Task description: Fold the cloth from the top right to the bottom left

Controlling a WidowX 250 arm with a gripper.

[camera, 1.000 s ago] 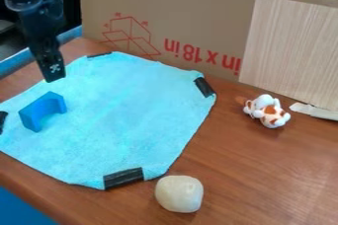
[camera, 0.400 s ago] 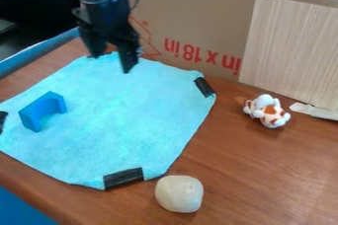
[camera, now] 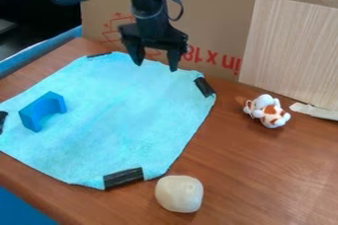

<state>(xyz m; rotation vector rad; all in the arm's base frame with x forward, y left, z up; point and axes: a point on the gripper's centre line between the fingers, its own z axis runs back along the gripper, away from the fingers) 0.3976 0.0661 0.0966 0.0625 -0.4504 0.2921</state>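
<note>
Table [camera: 284,169]: it stays as before; one brown table, and it carries the other things.
Cardboard [camera: 198,7]: it is unchanged; one sheet, standing upright behind the cloth [camera: 125,110].
Cloth: it has not moved since the earlier frames. It is one light blue cloth, spread flat on the table and without a fold, and it lies below the fingers and toward the camera from them.
Board [camera: 290,46]: it stays in place; one board with wood pattern, upright in front of the cardboard.
Arm [camera: 151,9]: it has moved to the right in the view, from the left part of the cloth, past its upper left part, to its far edge; one arm.
Gripper [camera: 156,67]: one gripper, now over the far edge. Its two fingers point down and stand widely apart, with nothing held between them; if the tips touch the cloth, I cannot tell.
Lump [camera: 180,194]: the same place; one pale lump, near the cloth's close corner.
Block [camera: 43,111]: not moved; one blue block with a curved hollow, on the cloth's left part.
Toy [camera: 268,112]: not moved; one white and orange toy, right of the cloth.
Strip [camera: 316,111]: the same; one pale strip, near the board's foot.
Patches [camera: 123,177]: unchanged; four black patches, at the cloth's corners.
</note>
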